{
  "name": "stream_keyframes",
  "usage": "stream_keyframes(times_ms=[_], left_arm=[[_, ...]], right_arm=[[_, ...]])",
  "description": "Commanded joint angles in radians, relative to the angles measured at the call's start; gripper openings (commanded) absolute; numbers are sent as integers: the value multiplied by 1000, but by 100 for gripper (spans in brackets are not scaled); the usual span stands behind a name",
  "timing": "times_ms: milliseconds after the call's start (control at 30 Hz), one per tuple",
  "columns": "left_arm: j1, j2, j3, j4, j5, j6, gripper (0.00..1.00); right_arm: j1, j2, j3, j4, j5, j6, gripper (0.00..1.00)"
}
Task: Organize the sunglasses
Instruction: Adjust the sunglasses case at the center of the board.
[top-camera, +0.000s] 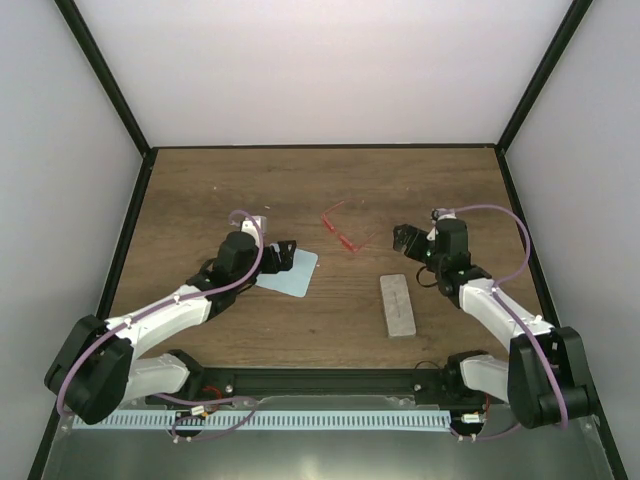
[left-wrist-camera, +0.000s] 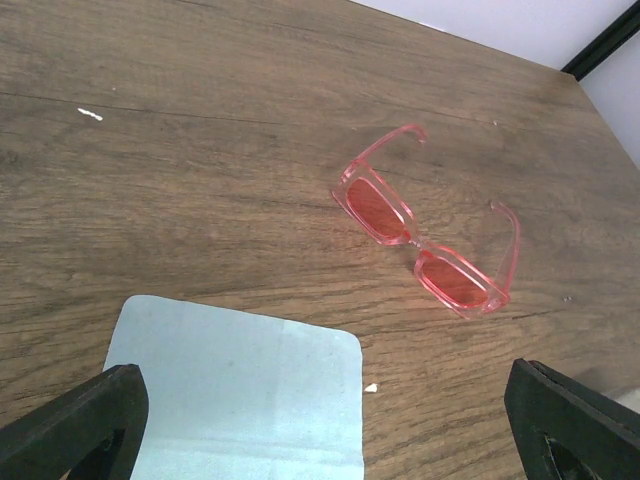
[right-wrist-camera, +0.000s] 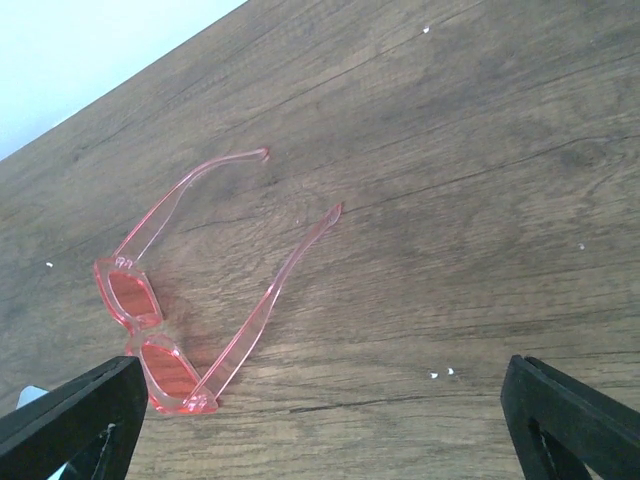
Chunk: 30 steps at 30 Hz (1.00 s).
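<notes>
Two slender translucent arms on the sunglasses.

I saw a dark brown wood-grain table spread beneath and ahead of the left claw and the right claw. Plain white walls stood beyond them and on either outer side, joined by black frame posts. The light was soft and even. A few pale specks dotted the wood ahead of the claws.

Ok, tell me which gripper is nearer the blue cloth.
Left. The left gripper is over the far part of the cloth; the right gripper is off to its right, beyond the sunglasses.
</notes>
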Motion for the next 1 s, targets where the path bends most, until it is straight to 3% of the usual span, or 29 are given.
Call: stream_keyframes(times_ms=[0,100,300,567,967], left_arm=[[-2,-3,-3,14,19,5,100],[-2,7,-5,23,31,-3,100],[-2,2,-7,26,33,-16,100],[-2,-13,-12,22,22,-19,100],[-2,-12,-2,11,37,-21,100]], right_arm=[[10,-4,62,-42,46,-24,100],[33,-15,75,-72,84,-41,100],[207,37,232,-336,382,-56,100],[306,113,220,-421,362,-75,100],[329,191,198,-449,302,-72,100]])
